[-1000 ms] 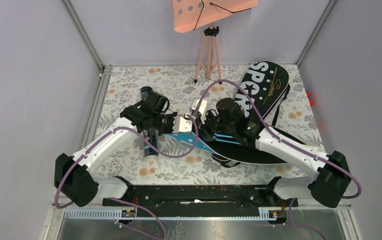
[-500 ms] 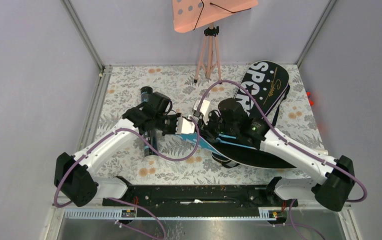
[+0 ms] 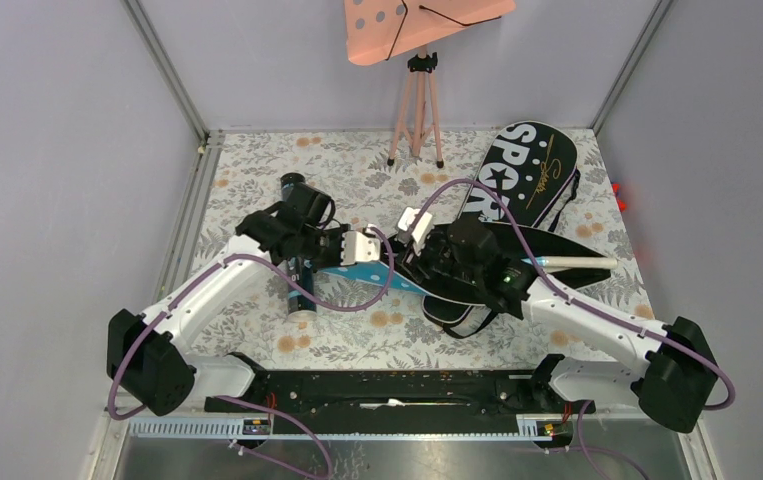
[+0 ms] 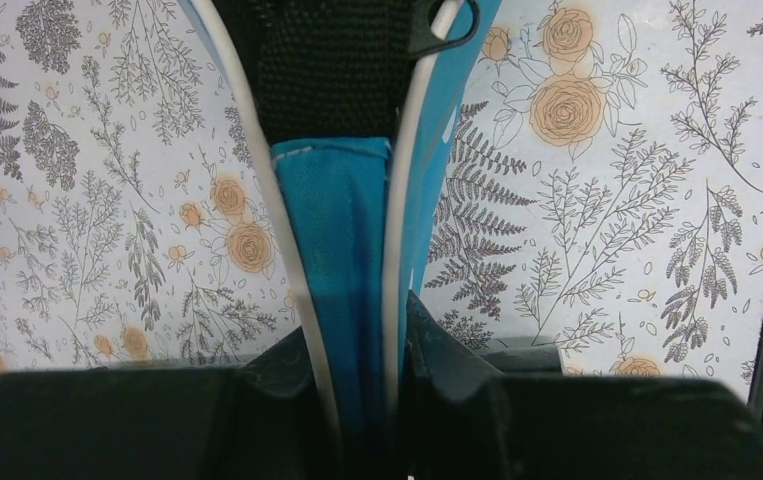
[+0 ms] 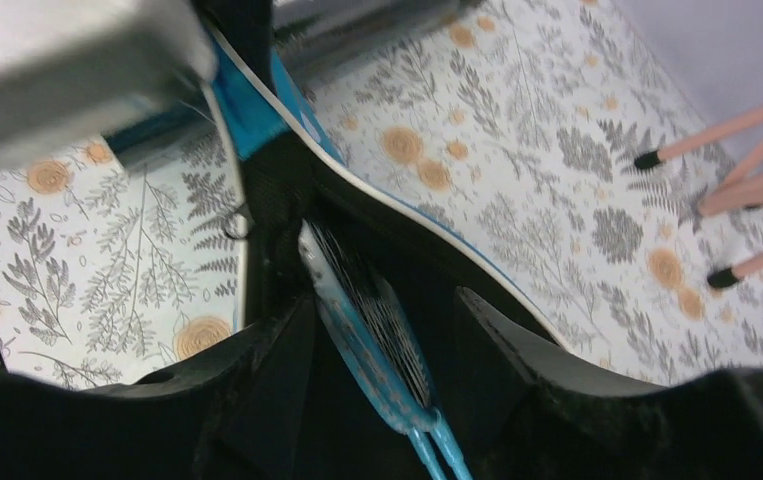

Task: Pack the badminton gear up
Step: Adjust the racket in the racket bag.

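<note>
A blue and black bag (image 3: 397, 281) lies at the table's middle. My left gripper (image 3: 372, 247) is shut on its blue, white-piped rim (image 4: 337, 230), which is pinched between the left wrist view's fingers (image 4: 437, 350). My right gripper (image 5: 382, 320) stands open at the bag's mouth. Two light-blue racket hoops (image 5: 342, 290) lie edge-on between its jaws, free of both, reaching into the dark inside. A white racket handle (image 3: 577, 263) sticks out to the right behind the right wrist. The black tube (image 3: 301, 290) lies under the left arm. A black SPORT bag (image 3: 522, 170) rests at the back right.
The pink perforated board (image 3: 417, 25) stands on tripod legs (image 3: 415, 120) at the back middle; its feet (image 5: 727, 275) show in the right wrist view. Grey walls close in the flowered cloth (image 3: 257, 170) on three sides.
My right gripper's jaws have opened off the rackets and that arm has drawn back to the right. The white handle now shows behind it. The left gripper kept its hold.
</note>
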